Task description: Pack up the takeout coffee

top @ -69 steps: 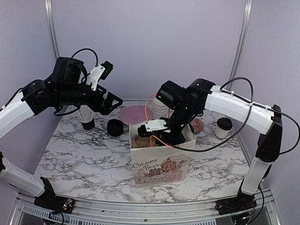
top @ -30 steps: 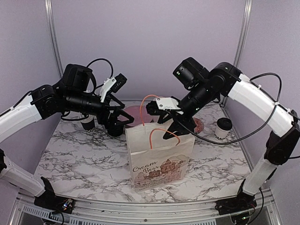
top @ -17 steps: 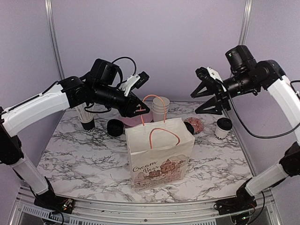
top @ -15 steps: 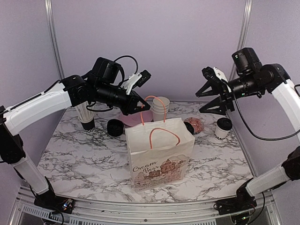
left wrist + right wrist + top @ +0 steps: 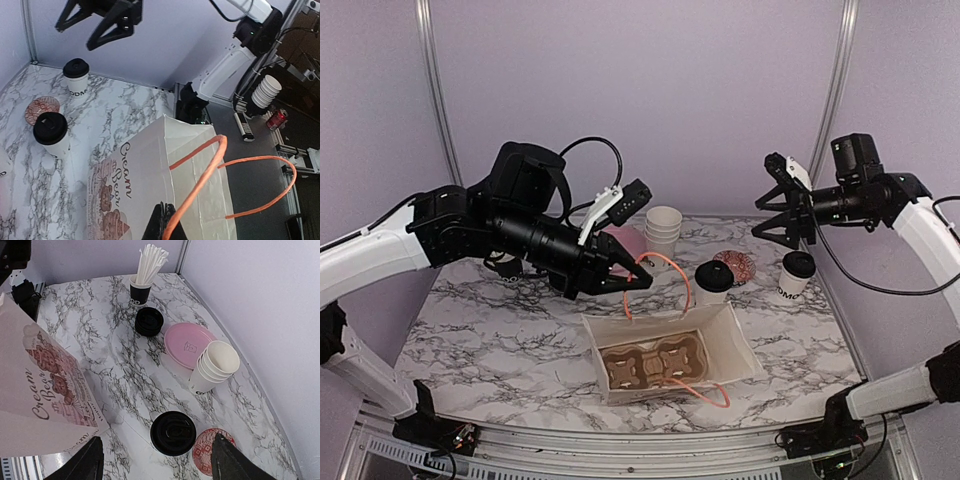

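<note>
**Takeout station: bag open, both coffees outside it**

Marble table [image 5: 470,340]. Paper bag [image 5: 725,340] at the near edge. Only the overhead view shows the cardboard carrier [image 5: 655,365] inside. Left gripper [image 5: 638,281], held high, pinches the orange handle [image 5: 197,155]. Right gripper [image 5: 763,198], high over the right edge, has its fingers spread. Takeout coffee cup [image 5: 711,284] stands just behind the bag, second cup [image 5: 796,272] by the right edge.

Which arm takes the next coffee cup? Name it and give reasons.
Right. The right end effector is open and empty, raised near the centre lidded cup and the right lidded cup. The left end effector is shut on the bag handle, so it is occupied.
</note>
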